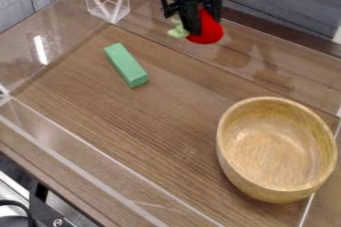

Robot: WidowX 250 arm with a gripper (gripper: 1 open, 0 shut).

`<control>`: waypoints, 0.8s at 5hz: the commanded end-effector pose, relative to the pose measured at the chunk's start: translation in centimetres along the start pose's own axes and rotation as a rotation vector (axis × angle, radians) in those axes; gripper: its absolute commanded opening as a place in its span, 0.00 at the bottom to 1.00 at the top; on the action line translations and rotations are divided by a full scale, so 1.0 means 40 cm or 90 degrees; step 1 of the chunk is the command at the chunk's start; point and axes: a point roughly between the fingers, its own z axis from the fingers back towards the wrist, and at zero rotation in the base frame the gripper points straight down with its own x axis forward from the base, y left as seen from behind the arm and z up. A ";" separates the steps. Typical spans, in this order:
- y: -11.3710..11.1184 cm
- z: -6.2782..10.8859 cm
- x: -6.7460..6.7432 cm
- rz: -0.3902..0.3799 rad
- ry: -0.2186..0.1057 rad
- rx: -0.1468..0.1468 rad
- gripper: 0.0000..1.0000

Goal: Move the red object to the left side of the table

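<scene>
The red object, a small round toy fruit with a green leafy tip on its left, hangs above the far middle of the wood-grain table. My black gripper comes down from the top edge and is shut on it, the fingers straddling its upper half. The fruit is lifted off the surface, near the back wall.
A green rectangular block lies left of centre. A large wooden bowl sits at the near right. Low clear acrylic walls edge the table, with a clear corner piece at the back left.
</scene>
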 end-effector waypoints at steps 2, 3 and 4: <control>-0.064 0.075 -0.040 -0.046 -0.012 -0.046 0.00; -0.063 0.068 -0.019 -0.034 -0.019 -0.047 0.00; -0.050 0.042 -0.026 -0.033 -0.028 -0.046 0.00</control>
